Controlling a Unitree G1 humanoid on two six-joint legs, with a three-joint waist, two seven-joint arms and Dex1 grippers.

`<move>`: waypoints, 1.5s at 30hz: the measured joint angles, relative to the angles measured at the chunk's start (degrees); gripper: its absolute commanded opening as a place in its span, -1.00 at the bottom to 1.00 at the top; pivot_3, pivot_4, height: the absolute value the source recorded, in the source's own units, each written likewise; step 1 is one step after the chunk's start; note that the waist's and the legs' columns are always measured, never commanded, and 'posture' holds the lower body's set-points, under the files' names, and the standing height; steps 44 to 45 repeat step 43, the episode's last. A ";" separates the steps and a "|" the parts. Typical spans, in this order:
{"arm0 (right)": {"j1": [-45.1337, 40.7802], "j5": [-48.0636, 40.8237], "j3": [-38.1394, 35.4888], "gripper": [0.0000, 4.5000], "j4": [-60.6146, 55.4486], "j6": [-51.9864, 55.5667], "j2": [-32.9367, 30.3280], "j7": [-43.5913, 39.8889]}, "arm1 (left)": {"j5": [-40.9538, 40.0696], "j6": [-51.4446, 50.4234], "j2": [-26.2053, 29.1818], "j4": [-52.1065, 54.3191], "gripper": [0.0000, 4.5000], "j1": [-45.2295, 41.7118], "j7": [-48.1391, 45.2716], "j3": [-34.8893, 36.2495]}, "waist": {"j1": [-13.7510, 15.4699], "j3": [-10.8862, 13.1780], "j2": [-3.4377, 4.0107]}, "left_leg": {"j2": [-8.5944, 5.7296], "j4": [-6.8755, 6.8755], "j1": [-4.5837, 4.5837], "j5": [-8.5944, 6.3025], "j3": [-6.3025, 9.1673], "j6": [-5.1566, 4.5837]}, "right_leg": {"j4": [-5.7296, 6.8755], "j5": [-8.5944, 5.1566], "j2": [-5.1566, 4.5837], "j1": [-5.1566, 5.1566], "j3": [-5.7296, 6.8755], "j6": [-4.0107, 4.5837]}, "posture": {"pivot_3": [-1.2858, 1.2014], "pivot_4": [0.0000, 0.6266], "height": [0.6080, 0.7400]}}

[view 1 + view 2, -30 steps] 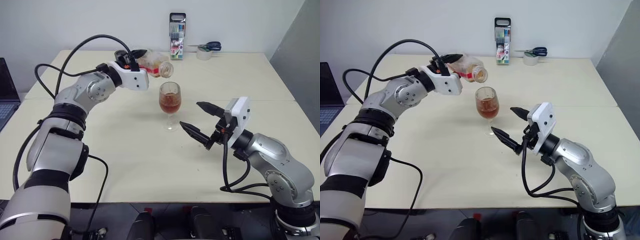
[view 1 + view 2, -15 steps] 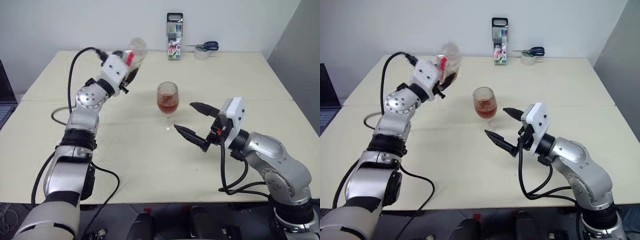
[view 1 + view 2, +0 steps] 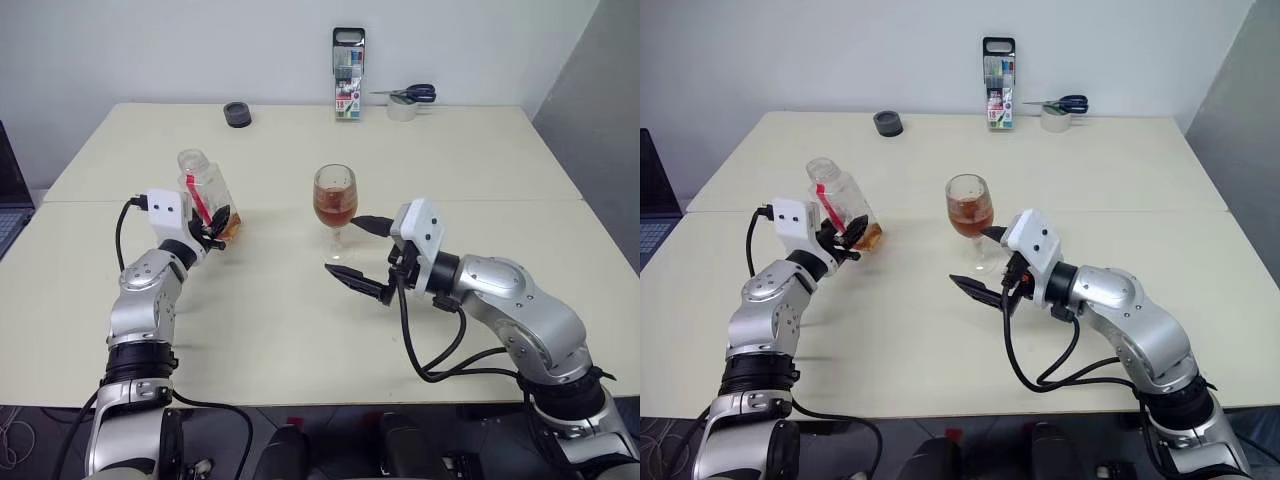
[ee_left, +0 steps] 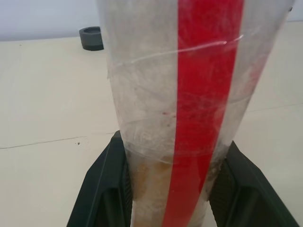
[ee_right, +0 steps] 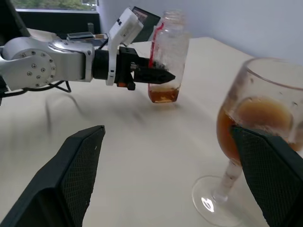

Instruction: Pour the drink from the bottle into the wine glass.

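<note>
The wine glass (image 3: 335, 196) stands mid-table, about half full of amber drink (image 3: 335, 207). The bottle (image 3: 203, 188) is left of it, upright and capless, with a red label strip and a little drink in its bottom. My left gripper (image 3: 217, 230) is shut on the bottle's lower body, one black finger on each side (image 4: 106, 179). Whether its base touches the table I cannot tell. My right gripper (image 3: 360, 252) is open beside the glass's stem, and the glass (image 5: 255, 123) stands close to one finger (image 5: 272, 179).
A black cap (image 3: 237, 114) lies at the back left of the table. A tall marker pack (image 3: 349, 88), scissors and a tape roll (image 3: 405, 103) stand along the far edge. A laptop's edge (image 3: 8, 200) shows at the far left.
My left arm swung the bottle away from above the glass, turned it upright and lowered it to the left. My right gripper shifted a little left toward the glass, staying open.
</note>
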State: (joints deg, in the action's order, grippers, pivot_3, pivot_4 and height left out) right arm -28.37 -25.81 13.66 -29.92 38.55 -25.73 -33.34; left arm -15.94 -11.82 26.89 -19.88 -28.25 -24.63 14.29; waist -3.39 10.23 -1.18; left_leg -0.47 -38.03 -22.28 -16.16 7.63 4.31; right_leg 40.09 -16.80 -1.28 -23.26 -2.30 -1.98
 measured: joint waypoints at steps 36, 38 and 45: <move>21.93 7.81 -5.75 1.00 7.39 -17.64 9.23 7.29 | 5.86 3.88 -0.83 15.38 0.99 17.30 6.58 0.32 | 0.49 -0.03 -0.03 | 0.07 0.15 0.21 -0.13 -0.13 -0.21 | -0.04 0.00 0.00 0.08 -0.13 0.00 | 0.03 -0.52 1.00; 23.69 9.66 -7.28 1.00 9.66 -22.20 11.55 10.00 | 5.78 3.80 -1.53 18.26 0.99 19.80 7.08 0.40 | 0.58 -0.03 -0.03 | 0.06 0.15 0.27 -0.12 -0.13 -0.21 | -0.04 0.00 0.01 0.13 -0.13 0.00 | 0.03 -0.52 1.00; 25.15 11.65 -9.55 1.00 13.33 -27.67 15.74 14.14 | 4.47 3.11 -3.21 21.28 0.99 21.66 8.06 1.38 | 0.77 -0.04 -0.03 | 0.08 0.15 0.29 -0.12 -0.16 -0.21 | -0.03 0.00 0.04 0.14 -0.14 0.00 | 0.03 -0.52 1.00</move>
